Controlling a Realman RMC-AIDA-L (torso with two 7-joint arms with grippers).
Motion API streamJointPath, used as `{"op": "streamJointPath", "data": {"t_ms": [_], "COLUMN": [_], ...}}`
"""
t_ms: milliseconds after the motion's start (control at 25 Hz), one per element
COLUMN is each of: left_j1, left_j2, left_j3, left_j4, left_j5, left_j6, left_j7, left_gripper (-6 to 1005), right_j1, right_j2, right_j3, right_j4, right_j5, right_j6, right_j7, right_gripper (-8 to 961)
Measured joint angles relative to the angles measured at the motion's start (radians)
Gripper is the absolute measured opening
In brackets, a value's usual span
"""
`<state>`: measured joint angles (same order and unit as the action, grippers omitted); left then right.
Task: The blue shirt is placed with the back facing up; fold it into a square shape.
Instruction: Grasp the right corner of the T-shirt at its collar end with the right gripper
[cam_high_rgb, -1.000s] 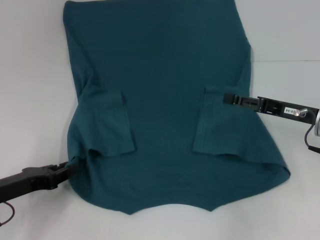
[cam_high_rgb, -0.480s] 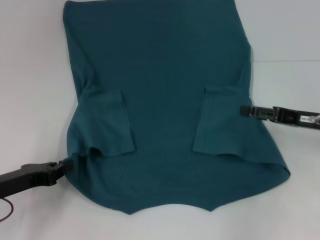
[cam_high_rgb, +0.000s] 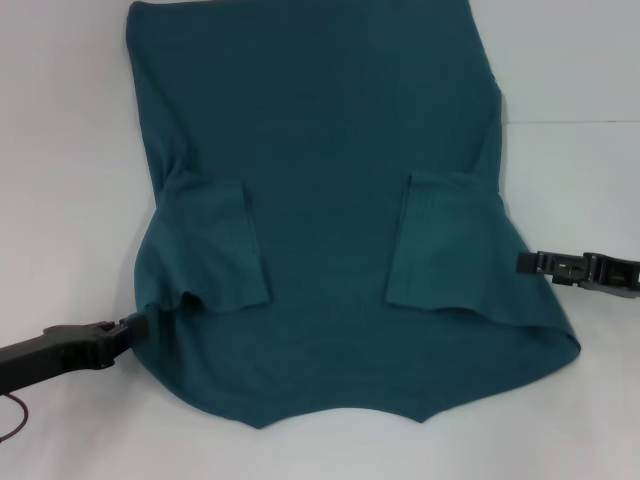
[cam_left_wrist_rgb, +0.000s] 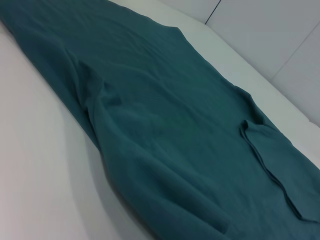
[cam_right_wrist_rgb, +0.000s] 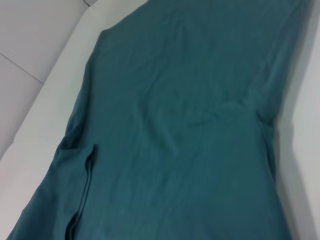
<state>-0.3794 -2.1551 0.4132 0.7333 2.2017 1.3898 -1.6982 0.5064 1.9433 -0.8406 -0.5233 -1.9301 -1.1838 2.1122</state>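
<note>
The blue shirt (cam_high_rgb: 320, 150) lies flat on the white table (cam_high_rgb: 60, 150), with its collar end toward me. Both short sleeves are folded inward onto the body, the left sleeve (cam_high_rgb: 215, 245) and the right sleeve (cam_high_rgb: 440, 245). My left gripper (cam_high_rgb: 135, 325) touches the shirt's left edge just below the folded left sleeve. At the shirt's right edge my right gripper (cam_high_rgb: 522, 262) sits level with the lower part of the right sleeve, its fingertips over the sleeve's outer edge. The left wrist view shows the blue shirt (cam_left_wrist_rgb: 165, 115) with soft wrinkles. In the right wrist view the blue shirt (cam_right_wrist_rgb: 190, 125) fills most of the picture.
Bare white table (cam_high_rgb: 570, 400) surrounds the shirt on the left, right and near sides. A seam line in the table surface (cam_high_rgb: 580, 122) runs across the right side. A thin red cable (cam_high_rgb: 15, 430) hangs from the left arm.
My right gripper has drawn back across the folded right sleeve, moving right and toward me to the shirt's edge. My left gripper has stayed in place at the left edge.
</note>
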Motion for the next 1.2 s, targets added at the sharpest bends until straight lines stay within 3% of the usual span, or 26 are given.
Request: {"op": "streamJointPath", "data": {"t_ms": [600,1200], "left_j1": [-0.010,-0.013], "left_j2": [0.002,0.003], "left_j3": [-0.002,0.001], "left_j4": [0.000,-0.002], "left_j5": [0.001,-0.003], "left_j6": [-0.002,-0.009], "left_j7": [0.000,-0.001], "left_gripper": [41,41], "right_j1": [-0.025,-0.031], "right_j2": [0.018,0.015], "right_j3": [-0.002,0.028], "right_j4": [0.003,0.003], "right_j5": [-0.040,-0.065], "right_j6": [0.002,-0.007], "right_j7": [-0.002,-0.011], "right_gripper": [929,929]}}
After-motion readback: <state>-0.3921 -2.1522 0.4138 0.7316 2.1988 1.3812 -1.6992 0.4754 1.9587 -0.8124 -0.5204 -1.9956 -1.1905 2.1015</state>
